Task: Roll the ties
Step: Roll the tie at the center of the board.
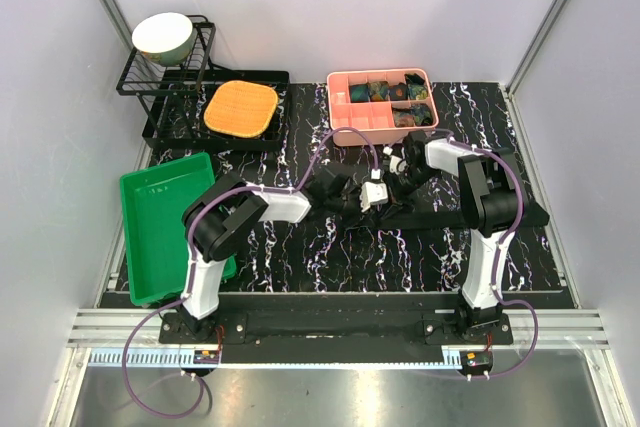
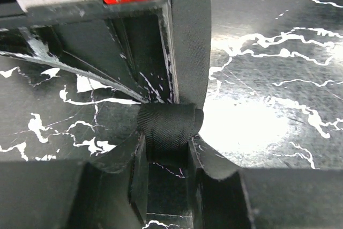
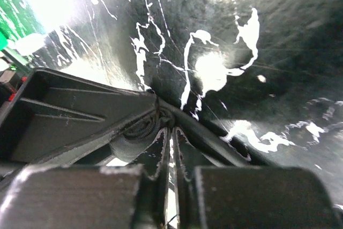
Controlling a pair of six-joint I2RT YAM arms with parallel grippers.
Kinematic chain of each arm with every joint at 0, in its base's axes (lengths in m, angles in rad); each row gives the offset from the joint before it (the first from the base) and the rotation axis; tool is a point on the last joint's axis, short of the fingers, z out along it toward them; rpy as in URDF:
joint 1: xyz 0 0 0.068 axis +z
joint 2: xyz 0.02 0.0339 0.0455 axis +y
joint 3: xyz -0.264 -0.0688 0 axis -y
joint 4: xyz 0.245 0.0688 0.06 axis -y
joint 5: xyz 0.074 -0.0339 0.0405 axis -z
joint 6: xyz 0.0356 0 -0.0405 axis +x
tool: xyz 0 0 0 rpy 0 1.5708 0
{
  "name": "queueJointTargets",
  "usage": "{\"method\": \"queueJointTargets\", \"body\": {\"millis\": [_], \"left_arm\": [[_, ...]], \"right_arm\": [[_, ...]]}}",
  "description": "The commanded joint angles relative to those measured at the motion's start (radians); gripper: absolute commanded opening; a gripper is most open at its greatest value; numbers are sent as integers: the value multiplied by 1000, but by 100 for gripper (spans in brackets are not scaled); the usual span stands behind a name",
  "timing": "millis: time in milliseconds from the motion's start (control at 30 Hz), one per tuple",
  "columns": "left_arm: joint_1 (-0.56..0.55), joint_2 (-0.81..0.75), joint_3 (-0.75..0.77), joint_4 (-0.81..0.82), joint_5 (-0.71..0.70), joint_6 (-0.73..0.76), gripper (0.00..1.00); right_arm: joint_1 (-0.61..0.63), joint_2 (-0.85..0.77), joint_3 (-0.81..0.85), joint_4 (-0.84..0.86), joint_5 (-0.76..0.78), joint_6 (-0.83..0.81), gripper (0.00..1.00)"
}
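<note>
A black tie (image 1: pixel 450 215) lies flat across the middle of the marbled table, running right from the two grippers. Its left end is wound into a small roll (image 2: pixel 169 124), and the flat strip (image 2: pixel 190 36) leads away from it. My left gripper (image 1: pixel 345 199) is shut on the roll, one finger on each side (image 2: pixel 167 148). My right gripper (image 1: pixel 385 187) meets it from the other side, its jaws almost closed on the roll's coiled edge (image 3: pixel 171 130). The coil (image 3: pixel 144 127) sits right at its tips. Several rolled, patterned ties (image 1: pixel 400 97) sit in part of the pink box.
The pink divided box (image 1: pixel 380 74) stands behind the grippers. A green tray (image 1: pixel 165 222) lies at the left. A black dish rack (image 1: pixel 165 72) holds a bowl (image 1: pixel 163 35), with an orange mat (image 1: pixel 241 107) beside it. Walls close in the back and sides.
</note>
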Motion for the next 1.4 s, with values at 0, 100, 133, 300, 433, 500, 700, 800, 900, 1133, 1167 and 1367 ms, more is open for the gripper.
{"method": "queueJointTargets", "body": {"millis": [0, 100, 133, 300, 433, 500, 700, 800, 900, 1133, 1167, 1367], "left_arm": [[-9, 13, -46, -168, -210, 46, 0], [-18, 11, -35, -223, -272, 63, 0], [-23, 11, -32, -245, -289, 74, 0], [-49, 36, 32, -349, -365, 85, 0], [-58, 53, 80, -455, -393, 97, 0], [-58, 54, 92, -477, -392, 105, 0], [-60, 77, 126, -527, -389, 109, 1], [-61, 83, 141, -538, -389, 109, 2], [-60, 85, 147, -549, -379, 108, 3], [-60, 86, 147, -555, -344, 106, 10], [-58, 85, 147, -555, -332, 102, 17], [-32, 54, 124, -469, -206, 76, 42]], "right_arm": [[-24, -12, 69, -75, 42, -82, 15], [-79, -31, 73, -121, -5, -99, 26], [-93, -41, 73, -129, -31, -100, 34], [-130, -61, 41, -138, -123, -96, 47], [-129, -79, -2, -63, -226, -39, 48], [-124, -71, -3, -18, -240, -3, 49], [-98, -22, 7, 51, -303, 44, 50], [-72, -12, -14, 84, -294, 56, 50], [-58, 4, -39, 127, -278, 65, 47], [-61, 47, -40, 154, -140, 48, 0], [-64, 48, -40, 154, -124, 50, 0], [-64, 57, -36, 128, -10, 36, 0]]}}
